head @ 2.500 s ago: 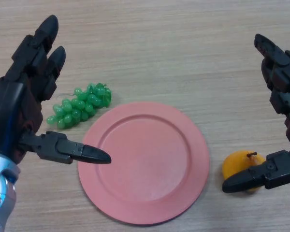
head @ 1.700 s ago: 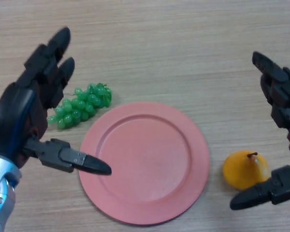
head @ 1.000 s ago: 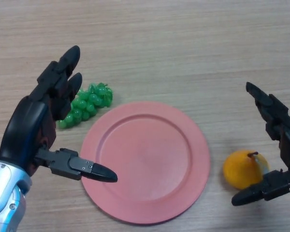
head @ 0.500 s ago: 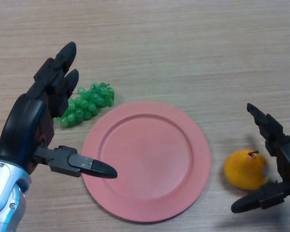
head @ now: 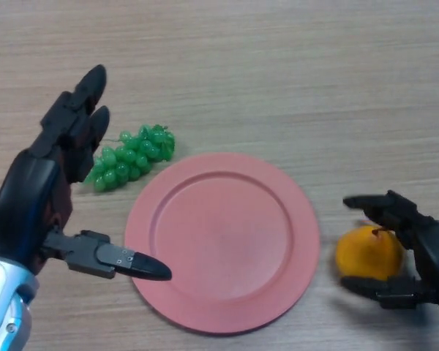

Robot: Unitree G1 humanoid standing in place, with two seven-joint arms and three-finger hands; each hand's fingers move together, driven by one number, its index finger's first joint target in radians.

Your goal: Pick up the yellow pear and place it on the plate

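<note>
The yellow pear lies on the wooden table just right of the pink plate. My right hand is at the lower right, its fingers curling over the pear's top and its thumb coming in under the pear's near side, so the fruit sits between them. The plate is bare. My left hand hovers open at the left, fingers straight, with its thumb tip over the plate's left rim.
A bunch of green grapes lies on the table beyond the plate's upper left, beside the left hand's fingers. The far half of the table is bare wood.
My right hand has come down and curled its fingers and thumb in around the pear. The left hand has drifted slightly and stays open.
</note>
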